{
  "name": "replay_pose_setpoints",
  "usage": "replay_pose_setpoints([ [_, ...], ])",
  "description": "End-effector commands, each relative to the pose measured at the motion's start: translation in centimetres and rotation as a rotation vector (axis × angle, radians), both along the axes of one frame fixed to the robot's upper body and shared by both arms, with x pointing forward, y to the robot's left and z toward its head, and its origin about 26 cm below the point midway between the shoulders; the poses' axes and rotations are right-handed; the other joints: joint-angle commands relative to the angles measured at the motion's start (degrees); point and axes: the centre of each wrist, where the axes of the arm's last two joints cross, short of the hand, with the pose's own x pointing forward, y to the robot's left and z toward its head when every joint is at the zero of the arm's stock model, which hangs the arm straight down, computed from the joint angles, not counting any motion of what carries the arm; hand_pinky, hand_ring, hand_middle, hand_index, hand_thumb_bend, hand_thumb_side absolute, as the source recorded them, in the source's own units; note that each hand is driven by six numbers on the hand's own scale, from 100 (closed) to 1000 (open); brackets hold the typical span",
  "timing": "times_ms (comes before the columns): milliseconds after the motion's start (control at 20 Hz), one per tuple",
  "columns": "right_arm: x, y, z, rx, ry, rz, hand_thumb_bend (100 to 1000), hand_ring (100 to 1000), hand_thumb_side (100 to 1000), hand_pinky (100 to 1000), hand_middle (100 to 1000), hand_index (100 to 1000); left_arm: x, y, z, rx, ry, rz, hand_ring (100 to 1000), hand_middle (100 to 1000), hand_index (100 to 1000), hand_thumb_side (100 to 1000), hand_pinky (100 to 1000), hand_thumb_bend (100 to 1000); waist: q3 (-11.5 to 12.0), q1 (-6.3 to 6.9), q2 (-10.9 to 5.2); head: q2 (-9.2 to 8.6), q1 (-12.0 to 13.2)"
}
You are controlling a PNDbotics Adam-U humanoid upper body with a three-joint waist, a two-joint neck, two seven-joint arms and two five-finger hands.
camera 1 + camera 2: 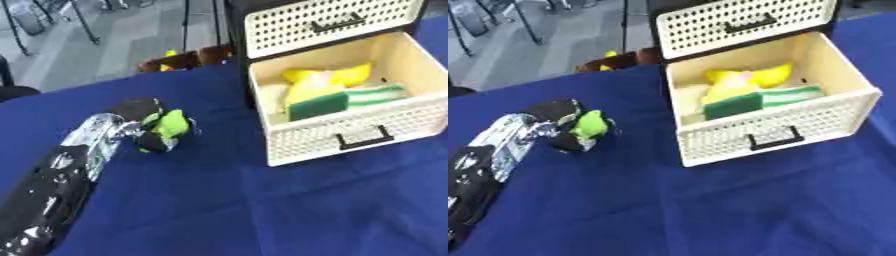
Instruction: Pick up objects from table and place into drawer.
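Observation:
My left hand (pixel 143 122) reaches in from the lower left over the blue table, its black fingers curled round a bright green object (pixel 171 123). The hand is left of the cream perforated drawer (pixel 350 132), which is pulled open. Inside the drawer lie a yellow soft item (pixel 324 79), a green sponge (pixel 318 105) and a green-and-white striped cloth (pixel 378 93). A black handle (pixel 363 138) sits on the drawer's front. My right hand shows in neither view.
A shut upper drawer (pixel 328 22) of the same cabinet stands above the open one. Blue cloth (pixel 289 210) covers the table. Beyond the far edge are a grey floor, brown chair backs (pixel 188 60) and stand legs.

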Motion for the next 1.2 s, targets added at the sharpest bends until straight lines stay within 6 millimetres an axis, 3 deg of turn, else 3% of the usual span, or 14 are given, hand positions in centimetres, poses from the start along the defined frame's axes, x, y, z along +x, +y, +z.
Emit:
replay_pose_setpoints([
  [50,-0.4,0.0,0.8,-0.007,-0.027,0.007,100,526,1000,411,464,748,-0.3,1.2,2.4,-0.003,-0.076,0.008,523,451,560,591,362,154,0.1,-0.79,-1.68,0.0,0.1],
  [550,-0.5,-0.2,0.6,0.005,-0.017,-0.004,100,527,1000,412,464,747,-2.6,2.7,6.6,-0.077,-0.129,-0.062,494,424,539,600,308,133,0.6,-0.47,-2.69,0.53,-0.2],
  [800,-0.5,-0.3,0.8,0.006,-0.024,-0.005,100,528,1000,412,464,747,-4.5,3.7,8.8,-0.217,-0.106,-0.117,468,400,518,633,261,100,0.8,-0.41,-2.64,0.36,-0.6],
  [1200,-0.5,-0.3,0.8,0.012,-0.025,-0.007,100,527,1000,412,463,746,-6.7,2.5,13.5,-0.375,-0.071,-0.238,457,391,511,664,240,100,0.9,-0.28,-2.46,0.4,-0.2],
])
